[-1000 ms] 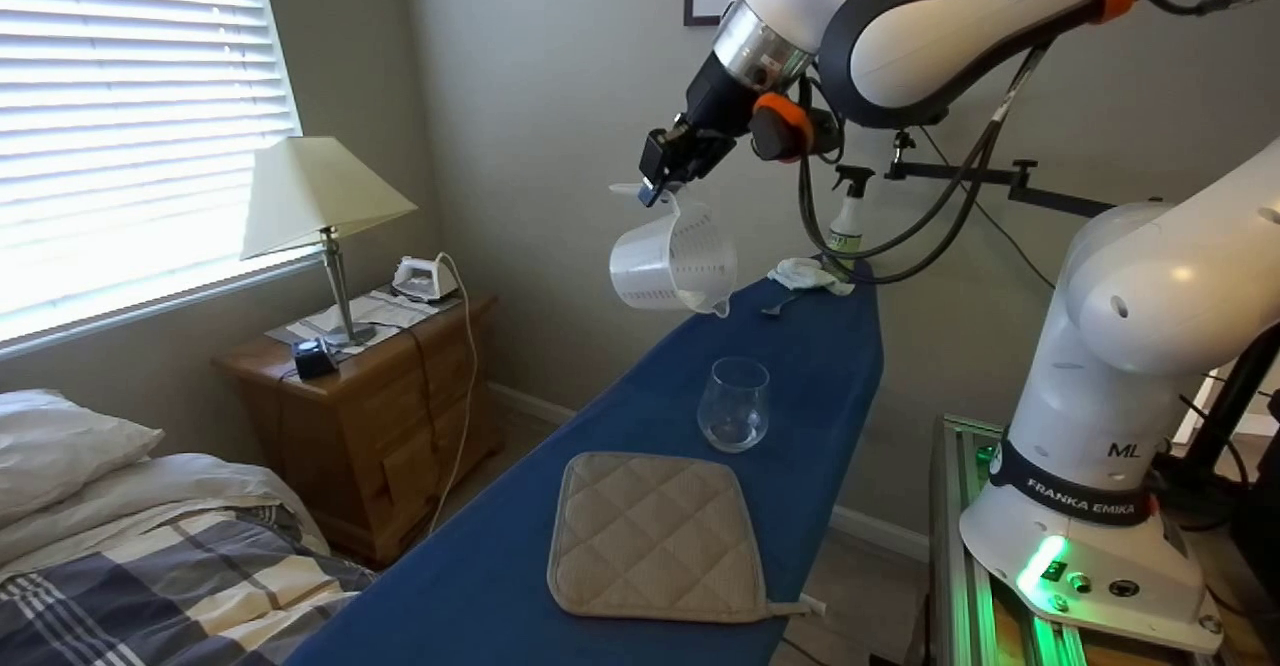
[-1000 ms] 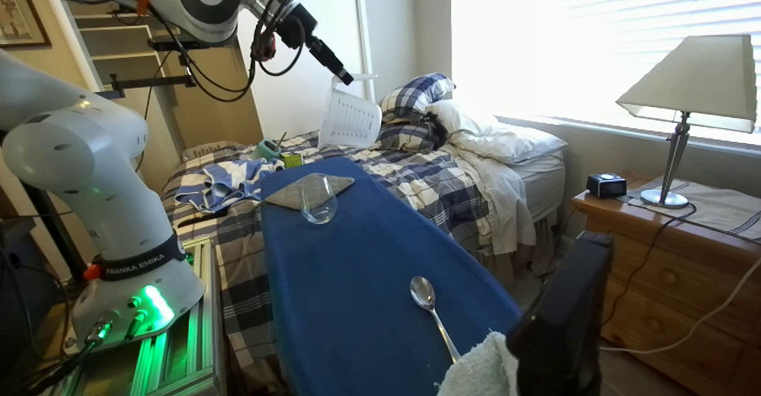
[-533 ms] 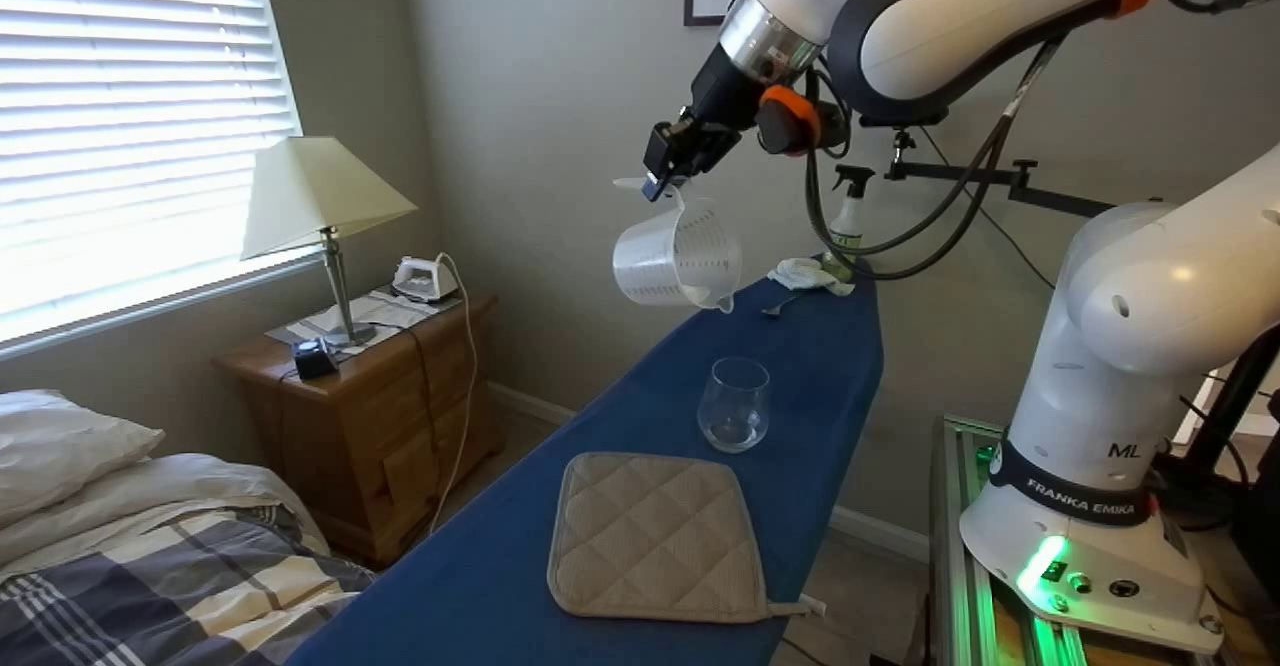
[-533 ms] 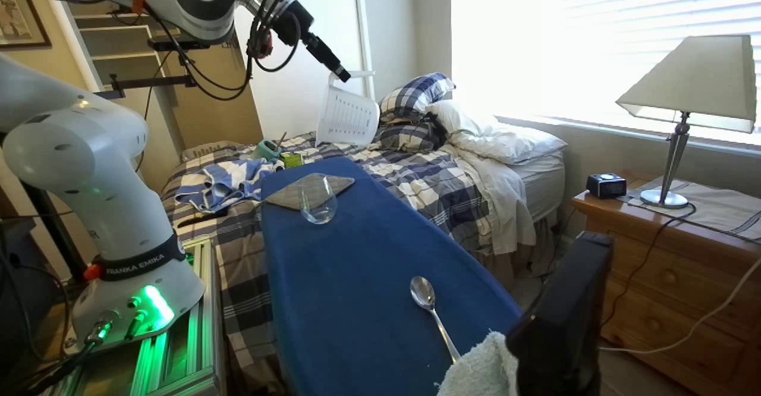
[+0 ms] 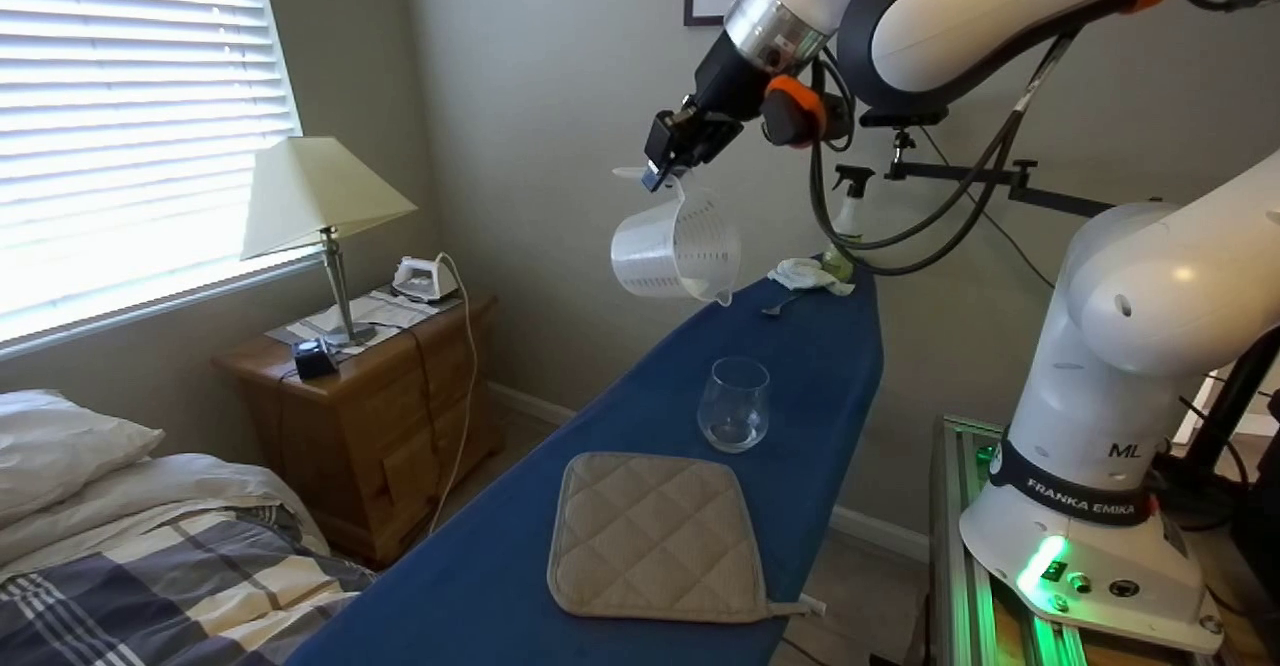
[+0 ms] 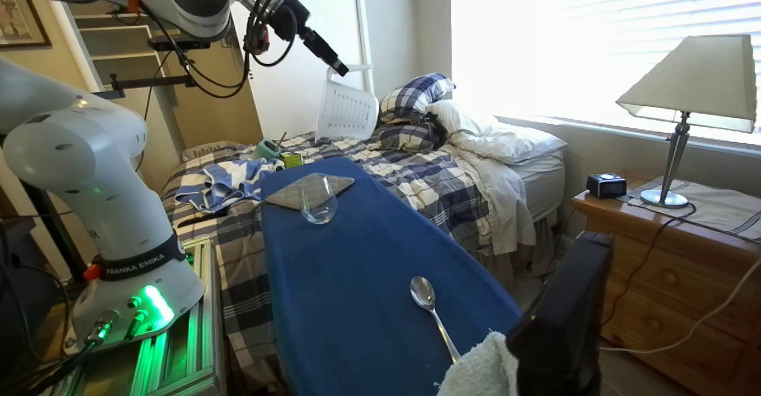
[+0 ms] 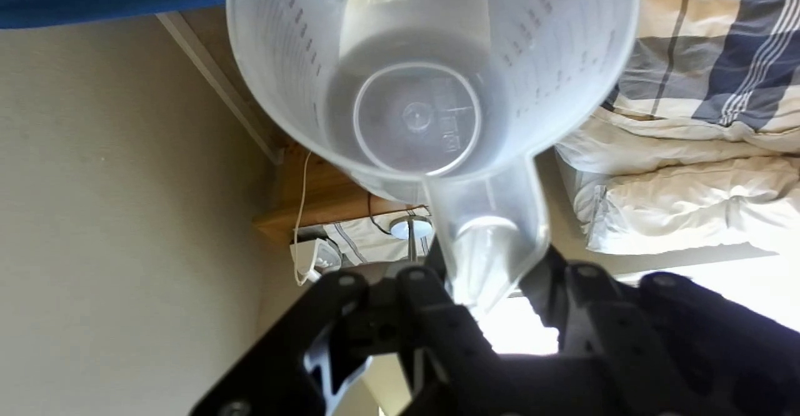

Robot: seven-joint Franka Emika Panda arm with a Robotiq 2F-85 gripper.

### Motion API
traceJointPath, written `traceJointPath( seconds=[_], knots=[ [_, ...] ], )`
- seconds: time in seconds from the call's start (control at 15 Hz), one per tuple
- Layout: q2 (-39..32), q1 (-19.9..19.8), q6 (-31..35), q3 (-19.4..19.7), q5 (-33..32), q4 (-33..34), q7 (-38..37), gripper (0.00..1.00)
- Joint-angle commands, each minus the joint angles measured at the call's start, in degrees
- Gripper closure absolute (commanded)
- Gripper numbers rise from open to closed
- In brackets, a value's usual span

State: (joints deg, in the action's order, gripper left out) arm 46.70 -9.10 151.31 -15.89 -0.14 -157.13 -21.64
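My gripper (image 5: 657, 176) is shut on the handle of a translucent plastic measuring jug (image 5: 650, 251), high over the blue ironing board (image 6: 357, 277). In both exterior views the jug lies tipped nearly on its side, its mouth toward the robot's base and its spout low. Looking into the jug (image 7: 417, 119) from the wrist, I see its round bottom and printed scale; a pale patch shows near the spout, and I cannot tell whether it is liquid. The handle (image 7: 490, 241) stands between dark fingers. Below, a clear stemless glass (image 5: 735, 411) stands upright on the board, apart from the jug.
A beige quilted pot holder (image 5: 655, 536) lies beside the glass. Farther along the board are a spoon (image 6: 423, 294), a white cloth (image 5: 808, 274) and a spray bottle (image 5: 848, 221). A nightstand (image 5: 400, 416) with a lamp (image 5: 320, 196) and an iron (image 5: 424, 279) stands nearby; a bed is alongside.
The gripper and jug have risen a little, and the arm has drawn slightly back toward its base. The jug keeps about the same tilt and stays held. Glass and pot holder are unmoved.
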Motion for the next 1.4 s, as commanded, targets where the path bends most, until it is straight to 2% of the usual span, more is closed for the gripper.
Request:
traceJointPath(
  seconds=[0.0,0.07,0.13,0.4,0.47,1.33],
  knots=[
    [1.42,0.59,-0.88,0.67,-1.22,0.10,0.56,0.93],
    [0.13,0.46,-0.16,0.46,-0.63,0.10,-0.31,0.93],
    [0.11,0.47,-0.16,0.46,-0.63,0.06,-0.31,0.70],
    [-0.03,0.47,-0.16,0.47,-0.63,-0.08,-0.32,0.70],
    [-0.03,0.47,-0.16,0.47,-0.63,-0.08,-0.32,0.93],
    [1.58,1.85,-1.47,0.45,-1.14,-0.12,0.59,0.93]
  ],
)
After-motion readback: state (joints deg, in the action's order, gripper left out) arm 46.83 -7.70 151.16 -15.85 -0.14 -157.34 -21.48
